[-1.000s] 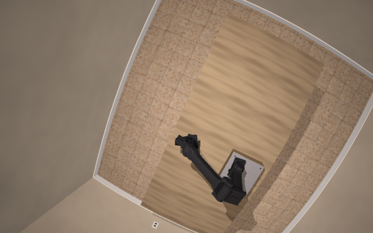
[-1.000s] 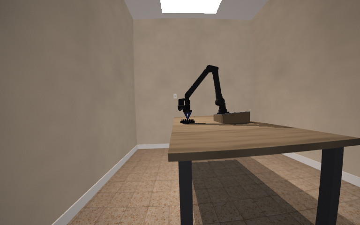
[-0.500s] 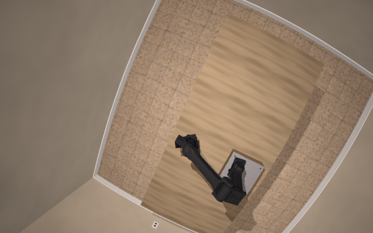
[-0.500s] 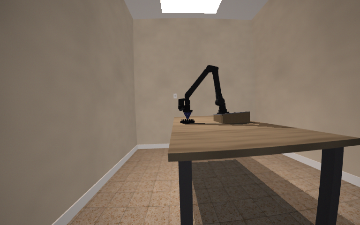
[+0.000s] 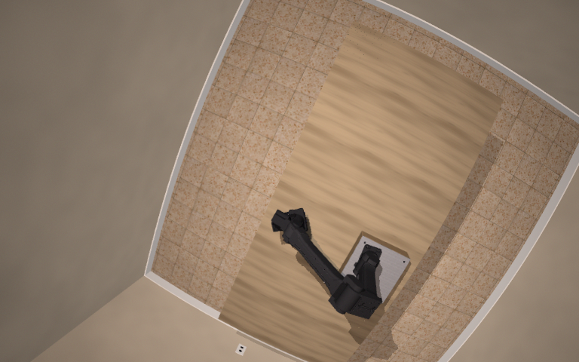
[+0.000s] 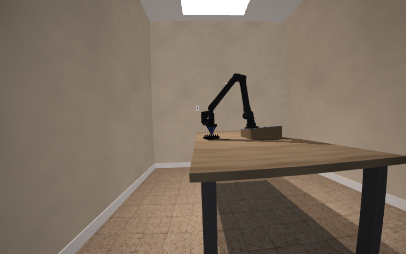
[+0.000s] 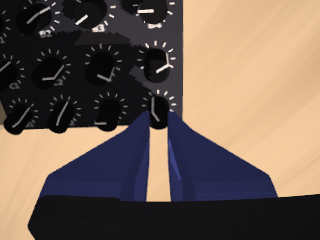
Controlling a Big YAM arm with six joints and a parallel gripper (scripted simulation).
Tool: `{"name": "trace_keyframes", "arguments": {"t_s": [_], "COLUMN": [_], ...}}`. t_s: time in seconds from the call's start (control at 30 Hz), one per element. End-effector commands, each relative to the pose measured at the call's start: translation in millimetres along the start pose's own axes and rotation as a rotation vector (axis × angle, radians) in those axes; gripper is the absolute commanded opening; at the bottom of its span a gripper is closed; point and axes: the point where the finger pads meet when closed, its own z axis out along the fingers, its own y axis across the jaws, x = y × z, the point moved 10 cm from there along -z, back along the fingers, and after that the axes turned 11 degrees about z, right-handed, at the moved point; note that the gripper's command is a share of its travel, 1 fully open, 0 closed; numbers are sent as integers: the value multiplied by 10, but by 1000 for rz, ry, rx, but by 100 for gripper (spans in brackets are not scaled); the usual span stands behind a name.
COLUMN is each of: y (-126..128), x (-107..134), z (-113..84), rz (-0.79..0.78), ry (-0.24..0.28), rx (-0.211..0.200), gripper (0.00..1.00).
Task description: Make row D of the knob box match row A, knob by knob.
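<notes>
Knob box gripped at its front corner knob

The black, square-cornered knob box [image 6: 206, 137] [image 7: 175, 37] stands on the wood-grained table [image 5: 384, 127] [image 6: 269, 159], near one long edge. At its front right corner, the blue, tapered fingers of the gripper [image 6: 211, 134] [image 7: 159, 116] are clamped on D4, a black round knob [image 7: 159, 118] with a white line. The line on its top slants toward the box's rear left. Along the box's front edge, left of D4, the white line on D3 [image 7: 108, 118] points left; those on D2 [image 7: 59, 122] and D1 [image 7: 17, 123] slant toward the rear right. The black jointed arm [image 5: 314, 258] [image 6: 221, 96] arches down over the box from its silver-topped base block [image 5: 393, 277] [image 6: 266, 133], well apart from the box.
</notes>
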Motion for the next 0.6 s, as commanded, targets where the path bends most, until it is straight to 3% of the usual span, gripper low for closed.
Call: {"name": "trace_keyframes", "arguments": {"t_s": [0.0,0.5,0.53,0.57], "y": [56,56,56,56], "x": [-13,-13,-13,-13], "z": [66,66,66,66], "rz": [-35,-35,-35,-35], "ry": [-5,-5,-5,-5], "rx": [-15,-15,-15,-15], "gripper": [9,9,19,19]}}
